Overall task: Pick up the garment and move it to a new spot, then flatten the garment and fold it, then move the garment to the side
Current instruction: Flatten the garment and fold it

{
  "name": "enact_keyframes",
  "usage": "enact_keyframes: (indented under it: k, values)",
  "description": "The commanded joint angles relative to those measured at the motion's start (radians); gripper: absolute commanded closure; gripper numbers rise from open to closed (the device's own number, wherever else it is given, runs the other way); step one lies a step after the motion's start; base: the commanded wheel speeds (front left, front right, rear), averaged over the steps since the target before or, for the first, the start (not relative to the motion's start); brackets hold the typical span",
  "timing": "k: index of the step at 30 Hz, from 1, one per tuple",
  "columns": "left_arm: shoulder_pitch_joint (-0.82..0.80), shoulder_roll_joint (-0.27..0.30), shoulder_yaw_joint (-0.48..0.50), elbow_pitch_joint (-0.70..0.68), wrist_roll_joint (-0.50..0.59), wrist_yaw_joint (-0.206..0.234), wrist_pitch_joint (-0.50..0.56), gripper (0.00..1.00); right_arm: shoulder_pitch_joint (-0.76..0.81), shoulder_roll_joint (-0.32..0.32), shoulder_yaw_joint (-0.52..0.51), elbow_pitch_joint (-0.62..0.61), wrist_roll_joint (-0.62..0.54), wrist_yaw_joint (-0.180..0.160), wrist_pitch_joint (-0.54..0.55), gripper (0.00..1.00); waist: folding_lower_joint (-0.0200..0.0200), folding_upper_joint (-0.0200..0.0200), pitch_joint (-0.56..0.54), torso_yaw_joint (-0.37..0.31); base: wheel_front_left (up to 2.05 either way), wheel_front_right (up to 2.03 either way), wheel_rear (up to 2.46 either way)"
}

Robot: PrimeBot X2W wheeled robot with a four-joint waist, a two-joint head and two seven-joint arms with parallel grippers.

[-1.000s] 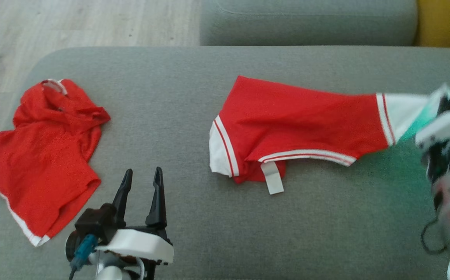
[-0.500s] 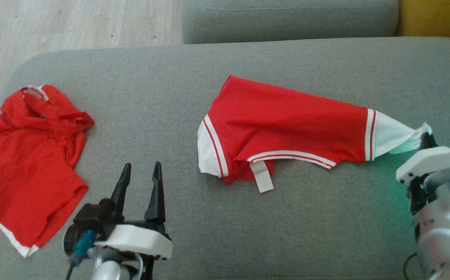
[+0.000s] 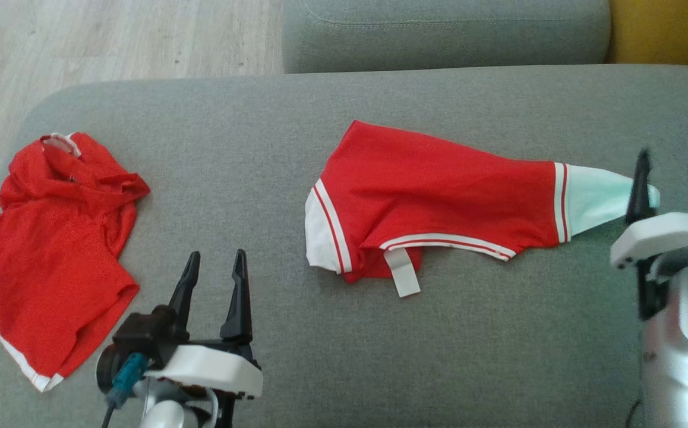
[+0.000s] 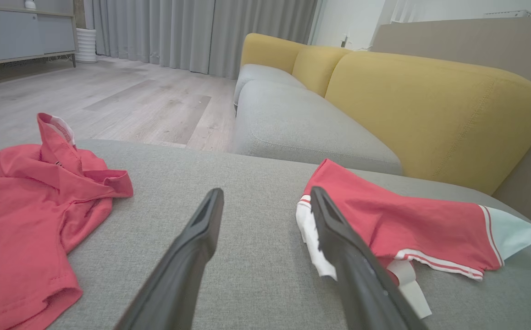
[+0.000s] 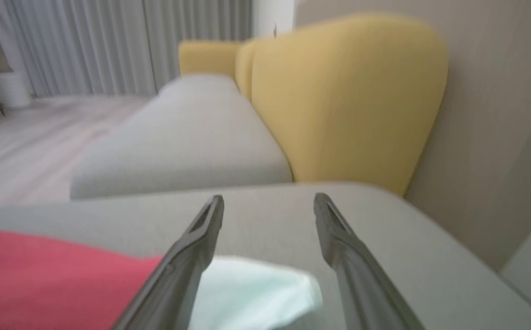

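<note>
Nearest to me, the left gripper (image 3: 217,257) sits at the near left of the grey cushion (image 3: 273,137). Its two dark fingers are spread wide with nothing between them (the left wrist view agrees: only bare fabric in the gap). At the near right is the right gripper (image 3: 668,156), its fingers also standing well apart and gripping nothing. In its own wrist view the white sleeve end (image 5: 256,293) lies loose on the cushion, under and between the fingers; whether a finger touches the cloth I cannot tell. A little farther in, the garment (image 3: 439,190) lies around the middle of the cushion, stretched left to right. It is red with white striped trim, with its white sleeve end reaching right to the right gripper. A white hem closes its left end and a small white tab (image 3: 406,279) pokes out of its near edge. Well apart from it, a second red garment (image 3: 53,238) lies crumpled by the cushion's left edge, to the left of the left gripper. Beyond the cushion come another grey seat (image 3: 439,30), pale wooden floor (image 3: 112,35) at the far left and a yellow backrest (image 3: 665,30) at the far right.
</note>
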Motion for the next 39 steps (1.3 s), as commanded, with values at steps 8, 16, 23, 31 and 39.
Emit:
enact_keyframes:
  k: [8, 16, 23, 31, 39]
  values:
    - [-0.025, -0.001, 0.041, -0.038, 0.013, -0.008, -0.012, 0.0, 0.366, -0.005, 0.279, -0.535, 0.121, 0.007, -0.013, 0.0, 0.0, 0.0, -0.001, -0.005, 0.0, 0.0, 0.0]
    - [-0.031, -0.001, 0.042, -0.036, 0.018, -0.015, -0.012, 0.0, 0.47, -0.005, 0.465, -0.55, 0.074, 0.007, -0.014, 0.0, 0.0, 0.0, 0.008, 0.006, 0.0, 0.0, 0.0]
    - [-0.045, -0.001, 0.034, -0.035, 0.015, -0.017, -0.012, 0.0, 0.339, -0.021, 0.669, -0.383, 0.021, 0.007, 0.003, 0.0, 0.0, 0.0, 0.029, 0.034, 0.0, 0.0, 0.0]
    - [-0.066, -0.001, 0.013, -0.04, -0.004, -0.008, -0.012, 0.0, 0.176, -0.045, 0.794, -0.209, 0.005, 0.007, 0.088, 0.0, 0.0, 0.0, 0.064, 0.08, 0.0, 0.0, 0.0]
    - [-0.081, -0.001, 0.009, -0.042, -0.014, 0.0, -0.012, 0.0, 0.081, -0.058, 0.864, -0.091, 0.029, 0.007, 0.11, 0.0, 0.0, 0.0, 0.089, 0.122, 0.0, 0.0, 0.0]
